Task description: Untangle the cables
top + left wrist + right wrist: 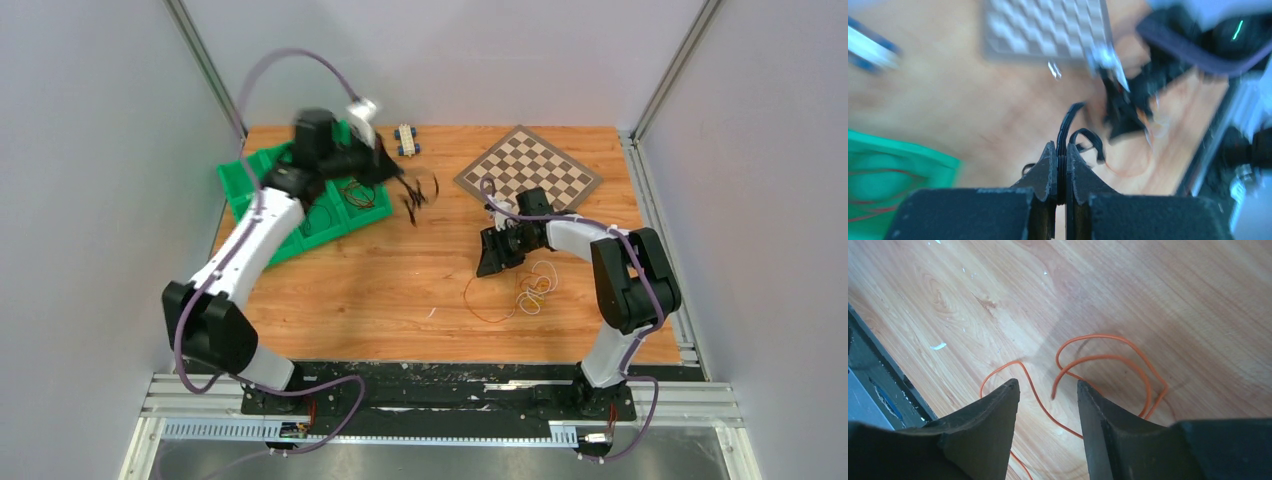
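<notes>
Orange cable: it lies loose in loops point(1098, 358) on the wooden table point(400, 290), near the front edge on the right side, touching or crossing a white cable point(533, 297).
Right gripper: it hangs low over the orange loops point(1048, 385) with the fingers apart and nothing between them. One strand passes under the gap, so I judge it is placed to take this strand.
Left gripper: it is closed tight point(1061, 150) on a bundle of black cable point(1065, 125) and holds it above the table, just beside the green tray point(250, 185). The ends hang free, probably so the strands can fall apart.
Tray: thin reddish wires lie inside it.
Obstacles: the white cable so close to the orange one may come up with it.
Far side: a chessboard point(528, 168) and a small white and blue piece point(405, 139), both apart from the cables.
</notes>
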Controlling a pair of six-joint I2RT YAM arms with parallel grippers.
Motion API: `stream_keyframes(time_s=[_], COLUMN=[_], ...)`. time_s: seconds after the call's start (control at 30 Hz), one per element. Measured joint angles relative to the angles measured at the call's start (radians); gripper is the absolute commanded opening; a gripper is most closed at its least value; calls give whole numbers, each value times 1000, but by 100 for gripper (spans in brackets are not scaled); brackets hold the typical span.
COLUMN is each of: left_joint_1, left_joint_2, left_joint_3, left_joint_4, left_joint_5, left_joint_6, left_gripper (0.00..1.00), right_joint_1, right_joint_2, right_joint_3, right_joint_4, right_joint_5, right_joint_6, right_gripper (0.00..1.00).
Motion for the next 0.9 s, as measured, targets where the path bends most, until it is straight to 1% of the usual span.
stream_keyframes(time_s=[0.03,0.07,0.13,0.2,0.3,0.37,0.47,0.53,0.67,0.9], left_joint_1=[65,130,224,242,212,204,256,319,395,447], left_joint_2=[-28,-37,-36,-54,-90,-87,-45,2,95,179], left_joint_3=[68,173,338,415,444,461,489,500,501,459], left_joint_4=[23,21,30,33,18,3,-3,1,7,71], left_joint_5=[25,40,31,17,-16,-59,-131,-164,-196,-216], left_joint_6=[-19,-24,-16,8,80,131,152,140,108,89], left_gripper=[0,0,0,0,0,0,0,0,0,0], right_joint_1=[-4,-8,-17,-22,-23,-23,-24,-25,-27,-27], right_joint_2=[0,0,0,0,2,2,3,3,6,7], right_joint_3=[0,0,0,0,0,0,0,0,1,2], right_joint_4=[-1,-1,-1,-1,-2,-2,-2,-2,-2,-4], right_joint_5=[0,-2,-6,-9,-13,-16,-18,-22,-27,-30], right_joint_6=[0,0,0,0,-1,-3,-3,-3,-3,-3], right_gripper=[50,50,50,50,50,50,50,50,50,50])
